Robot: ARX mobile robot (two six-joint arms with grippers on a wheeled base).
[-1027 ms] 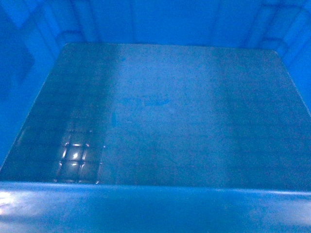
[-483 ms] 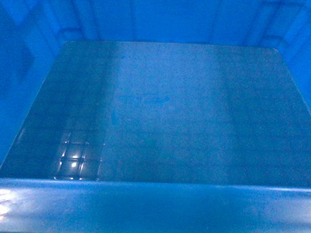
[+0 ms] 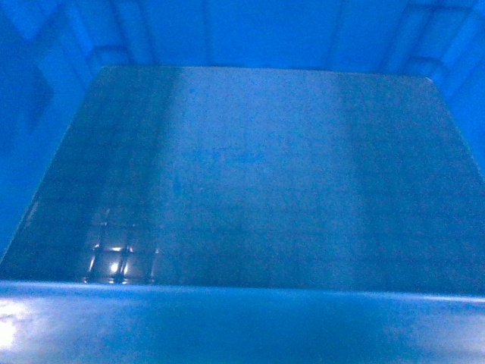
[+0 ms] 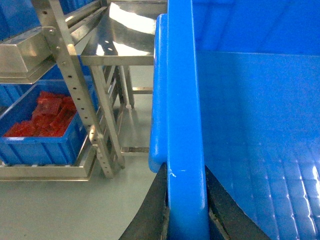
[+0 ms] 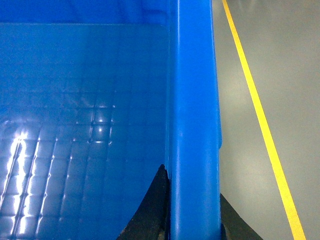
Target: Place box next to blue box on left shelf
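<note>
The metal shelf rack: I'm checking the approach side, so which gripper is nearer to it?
Left. The left gripper clamps the box rim on the side where the metal shelf rack stands just beyond. The right gripper grips the opposite rim, beside open floor with a yellow line.

Left gripper (image 4: 186,210): black fingers (image 4: 155,210) clamped either side of the thick rim of the large blue plastic crate (image 4: 182,90). Faint square grid on crate floor, lower right. Left of it, steel rack with perforated upright (image 4: 75,85). Its low tier holds a smaller blue plastic bin (image 4: 47,147) of red items (image 4: 42,115). Grey floor (image 4: 65,210).
</note>
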